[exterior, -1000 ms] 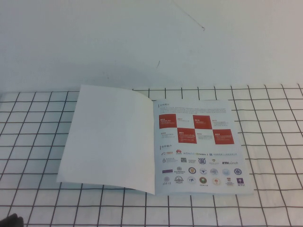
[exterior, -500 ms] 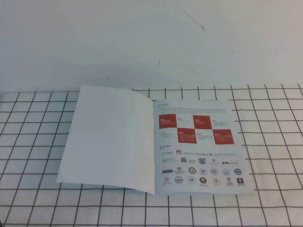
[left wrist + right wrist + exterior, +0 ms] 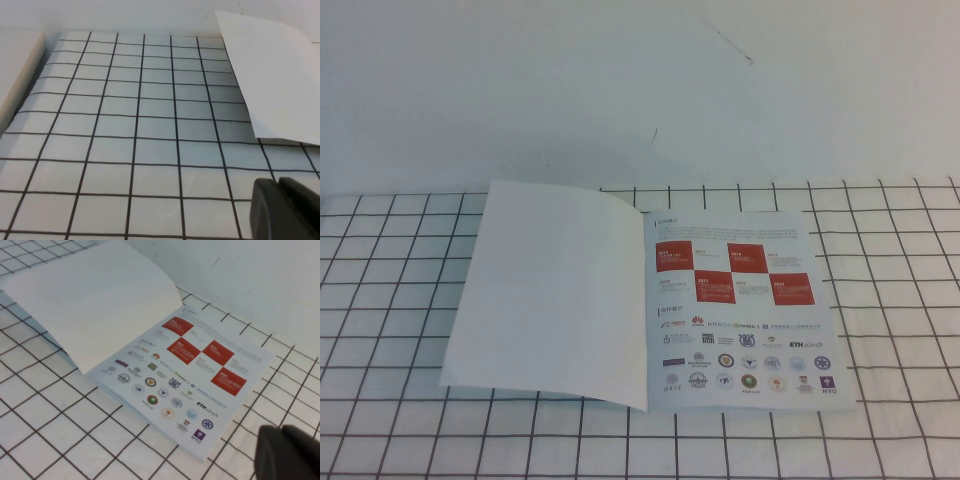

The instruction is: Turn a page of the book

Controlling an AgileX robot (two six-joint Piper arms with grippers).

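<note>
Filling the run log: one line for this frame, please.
thin white softcover book: open flat on grid cloth | plain white page: turned left | left gripper: off book, near-left | right gripper: off book, near-right

Left claw [image 3: 287,210] and right claw [image 3: 290,452] hover low, touching nothing

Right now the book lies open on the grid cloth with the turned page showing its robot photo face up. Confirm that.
Not quite. The book does lie open on the grid cloth, but the turned page shows its plain white side up, as the high view shows. The left claw and right claw are off the book.
</note>
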